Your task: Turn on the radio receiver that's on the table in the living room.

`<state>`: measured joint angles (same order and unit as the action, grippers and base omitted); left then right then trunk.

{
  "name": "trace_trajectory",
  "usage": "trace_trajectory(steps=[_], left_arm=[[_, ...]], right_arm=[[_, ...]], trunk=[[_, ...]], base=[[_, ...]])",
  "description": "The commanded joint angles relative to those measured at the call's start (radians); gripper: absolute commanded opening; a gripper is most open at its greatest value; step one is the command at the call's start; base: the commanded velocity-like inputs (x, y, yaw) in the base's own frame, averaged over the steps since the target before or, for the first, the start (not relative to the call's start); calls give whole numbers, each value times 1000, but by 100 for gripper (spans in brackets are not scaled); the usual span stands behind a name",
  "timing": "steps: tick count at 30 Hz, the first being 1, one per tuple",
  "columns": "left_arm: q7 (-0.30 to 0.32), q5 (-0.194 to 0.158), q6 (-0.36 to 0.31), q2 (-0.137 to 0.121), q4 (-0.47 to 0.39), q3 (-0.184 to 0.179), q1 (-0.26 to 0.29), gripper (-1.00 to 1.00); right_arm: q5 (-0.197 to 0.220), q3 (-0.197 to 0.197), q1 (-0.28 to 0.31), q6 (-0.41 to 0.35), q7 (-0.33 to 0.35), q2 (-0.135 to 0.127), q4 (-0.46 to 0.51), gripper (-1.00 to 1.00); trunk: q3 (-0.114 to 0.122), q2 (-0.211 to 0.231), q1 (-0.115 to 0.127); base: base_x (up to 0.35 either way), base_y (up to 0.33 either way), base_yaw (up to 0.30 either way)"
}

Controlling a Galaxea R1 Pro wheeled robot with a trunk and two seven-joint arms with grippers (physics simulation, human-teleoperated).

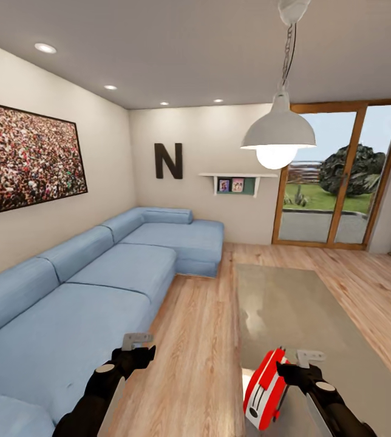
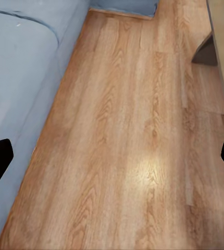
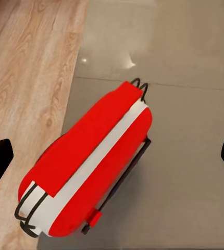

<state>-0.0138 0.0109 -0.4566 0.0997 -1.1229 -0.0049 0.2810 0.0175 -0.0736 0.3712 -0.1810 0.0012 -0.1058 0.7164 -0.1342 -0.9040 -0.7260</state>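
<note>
Glossy red rounded radio receiver (image 1: 266, 388) with white stripe on near left corner of long grey glass-topped table (image 1: 317, 315), right gripper (image 1: 288, 367) spread wide just beside it, left gripper (image 1: 139, 351) spread over light wood floor (image 1: 195, 340), blue sectional sofa (image 1: 98, 285) left.

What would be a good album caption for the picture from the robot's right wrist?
Open right gripper above a red radio lying on the grey table.

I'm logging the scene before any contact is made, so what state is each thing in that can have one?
radio receiver: lying on the table near its edge, not gripped.
right gripper: open, above the radio receiver.
left gripper: open, holding nothing, over the wood floor.
pendant lamp: lit.
glass door: appears shut.
</note>
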Motion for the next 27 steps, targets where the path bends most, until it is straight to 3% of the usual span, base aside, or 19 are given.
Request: trace_trajectory(steps=[1, 27], left_arm=[[0, 0, 0, 0, 0, 0, 0, 100], [0, 0, 1, 0, 0, -1, 0, 100]], right_arm=[[0, 0, 0, 0, 0, 0, 0, 100], [-1, 0, 0, 2, -3, 0, 0, 100]], trunk=[[0, 0, 0], [0, 0, 0]], base=[[0, 0, -63], [41, 120, -5]])
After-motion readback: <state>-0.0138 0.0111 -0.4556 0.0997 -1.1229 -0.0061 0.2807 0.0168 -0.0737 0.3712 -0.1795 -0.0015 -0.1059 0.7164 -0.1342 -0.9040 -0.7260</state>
